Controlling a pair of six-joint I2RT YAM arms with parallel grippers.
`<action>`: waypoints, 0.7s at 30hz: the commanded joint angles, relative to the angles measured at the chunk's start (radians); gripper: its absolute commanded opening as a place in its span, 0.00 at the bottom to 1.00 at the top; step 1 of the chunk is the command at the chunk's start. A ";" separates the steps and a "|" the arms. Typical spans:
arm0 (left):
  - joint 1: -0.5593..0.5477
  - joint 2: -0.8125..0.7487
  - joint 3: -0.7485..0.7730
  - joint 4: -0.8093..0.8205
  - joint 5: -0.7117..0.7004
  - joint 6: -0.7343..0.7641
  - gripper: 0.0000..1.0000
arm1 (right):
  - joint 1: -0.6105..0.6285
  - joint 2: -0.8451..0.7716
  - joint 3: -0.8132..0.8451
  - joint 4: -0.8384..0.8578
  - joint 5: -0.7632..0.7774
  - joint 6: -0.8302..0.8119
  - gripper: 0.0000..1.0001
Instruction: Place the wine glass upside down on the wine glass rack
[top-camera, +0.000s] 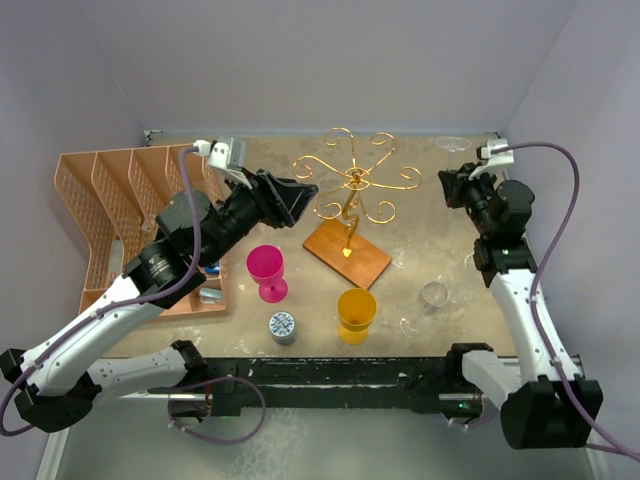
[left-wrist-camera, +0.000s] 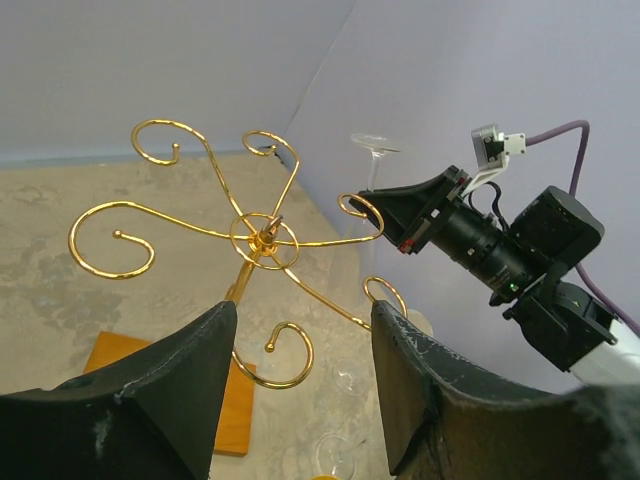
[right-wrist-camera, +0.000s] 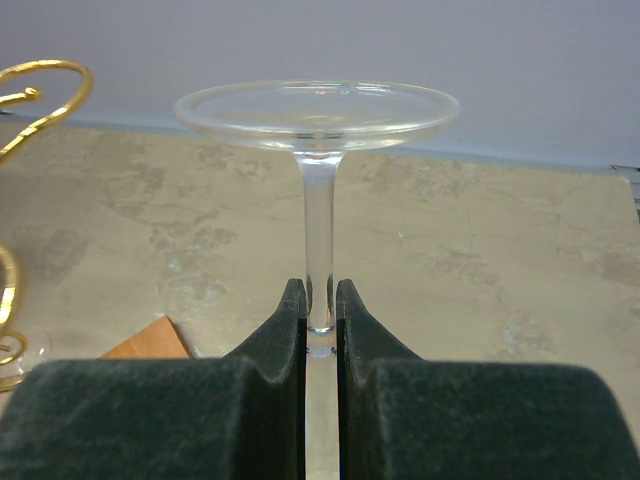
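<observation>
The clear wine glass (right-wrist-camera: 316, 110) hangs upside down, foot uppermost, with my right gripper (right-wrist-camera: 320, 290) shut on its stem; the bowl is hidden below the fingers. In the top view that gripper (top-camera: 447, 186) holds the wine glass (top-camera: 452, 143) just right of the wine glass rack (top-camera: 355, 180), a gold wire stand on a brown wooden base (top-camera: 347, 252). My left gripper (top-camera: 300, 195) hovers open beside the rack's left scrolls, nothing between its fingers. From the left wrist, the rack (left-wrist-camera: 262, 235) fills the middle, and the glass foot (left-wrist-camera: 375, 145) shows above the right gripper (left-wrist-camera: 400, 215).
An orange divided basket (top-camera: 110, 210) stands at the left. In front of the rack are a pink goblet (top-camera: 266, 268), a yellow goblet (top-camera: 356, 312) and a small patterned cup (top-camera: 283, 326). Two clear glasses (top-camera: 434, 294) sit near the right arm. Walls close off the back and sides.
</observation>
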 joint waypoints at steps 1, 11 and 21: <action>-0.003 -0.009 0.012 0.001 -0.011 0.010 0.54 | -0.051 0.056 -0.009 0.200 -0.286 -0.068 0.00; -0.003 -0.024 0.018 -0.020 -0.019 0.010 0.54 | -0.054 0.129 -0.037 0.379 -0.533 -0.074 0.00; -0.003 -0.025 0.029 -0.030 -0.015 0.000 0.54 | -0.088 0.126 -0.063 0.423 -0.622 -0.070 0.00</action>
